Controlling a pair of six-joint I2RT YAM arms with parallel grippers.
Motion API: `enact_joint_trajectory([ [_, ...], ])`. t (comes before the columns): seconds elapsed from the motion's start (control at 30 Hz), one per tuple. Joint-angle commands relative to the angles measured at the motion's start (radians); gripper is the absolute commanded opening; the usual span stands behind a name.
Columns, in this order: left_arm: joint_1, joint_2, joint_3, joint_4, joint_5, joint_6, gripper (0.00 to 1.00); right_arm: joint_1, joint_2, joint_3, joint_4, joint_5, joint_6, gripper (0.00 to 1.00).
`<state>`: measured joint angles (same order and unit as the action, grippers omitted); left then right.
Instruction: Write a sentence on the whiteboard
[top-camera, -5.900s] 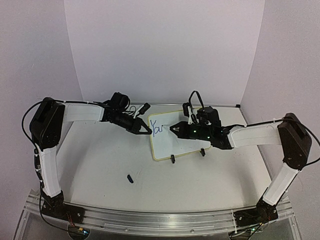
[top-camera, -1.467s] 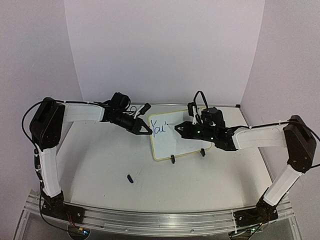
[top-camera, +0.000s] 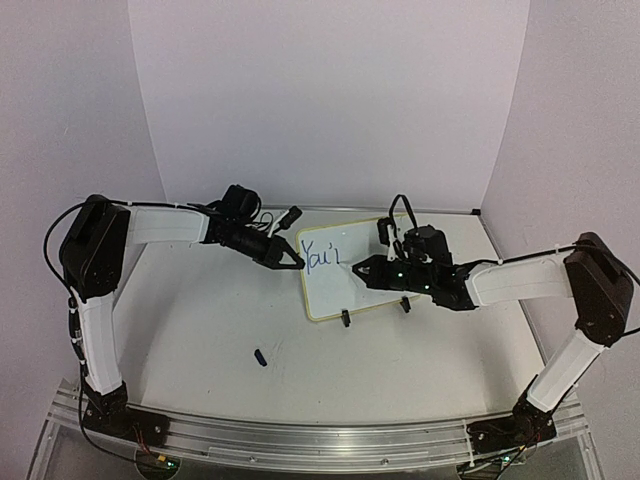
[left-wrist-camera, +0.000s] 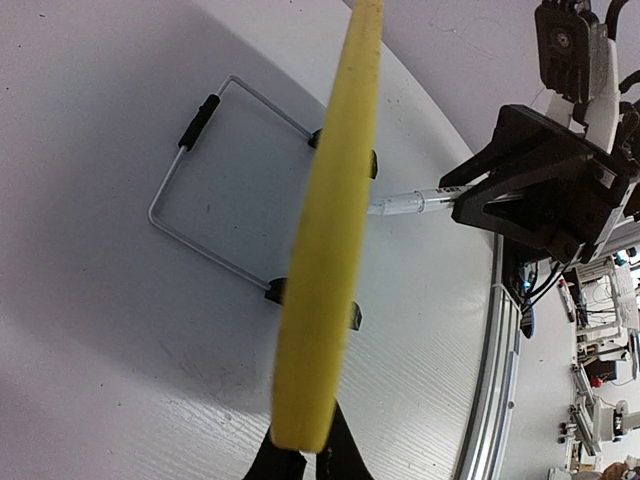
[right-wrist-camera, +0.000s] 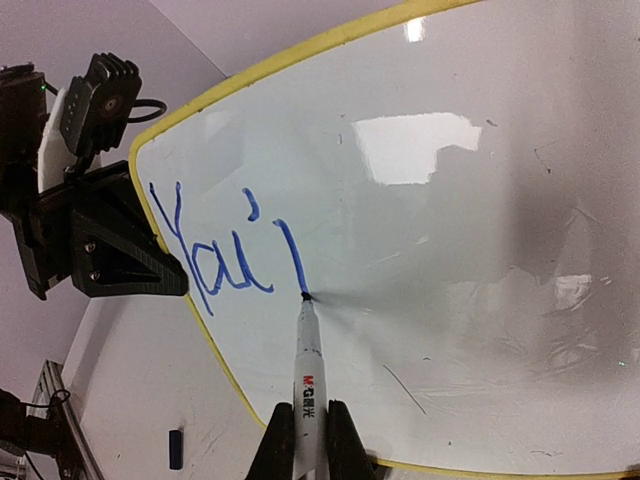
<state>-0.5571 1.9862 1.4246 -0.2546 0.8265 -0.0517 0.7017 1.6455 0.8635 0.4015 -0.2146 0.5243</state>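
The whiteboard (top-camera: 352, 296) stands tilted on the table, its yellow rim edge-on in the left wrist view (left-wrist-camera: 330, 220). My left gripper (top-camera: 297, 263) (left-wrist-camera: 308, 456) is shut on the board's left edge. Blue lettering, the start of the sentence (top-camera: 320, 257) (right-wrist-camera: 215, 255), sits at the board's top left: "You'" and one fresh downstroke. My right gripper (top-camera: 358, 268) (right-wrist-camera: 308, 412) is shut on a white marker (right-wrist-camera: 310, 365), whose tip touches the board (right-wrist-camera: 450, 250) at the bottom of that stroke.
A small blue marker cap (top-camera: 260, 357) (right-wrist-camera: 176, 449) lies on the table in front of the board. The board's wire stand (left-wrist-camera: 200, 190) rests behind it, with black clip feet (top-camera: 345, 319) at the lower rim. Purple walls close in on three sides.
My right gripper has moved the marker rightwards along the line and down. An apostrophe and a new downstroke have been added after "You". The left arm has not moved.
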Motion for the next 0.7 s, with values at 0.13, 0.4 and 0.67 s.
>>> enact_joint_trajectory([
  [0.13,-0.017,0.018,0.022,-0.033,-0.007,0.026,0.00,-0.007,-0.019,0.030,0.018,0.048,0.005,0.00],
  [0.4,-0.018,0.019,0.022,-0.034,-0.006,0.026,0.00,-0.006,-0.015,0.042,0.040,0.051,0.008,0.00],
  [0.67,-0.018,0.019,0.022,-0.033,-0.007,0.027,0.00,-0.007,-0.015,0.050,0.054,0.046,0.005,0.00],
])
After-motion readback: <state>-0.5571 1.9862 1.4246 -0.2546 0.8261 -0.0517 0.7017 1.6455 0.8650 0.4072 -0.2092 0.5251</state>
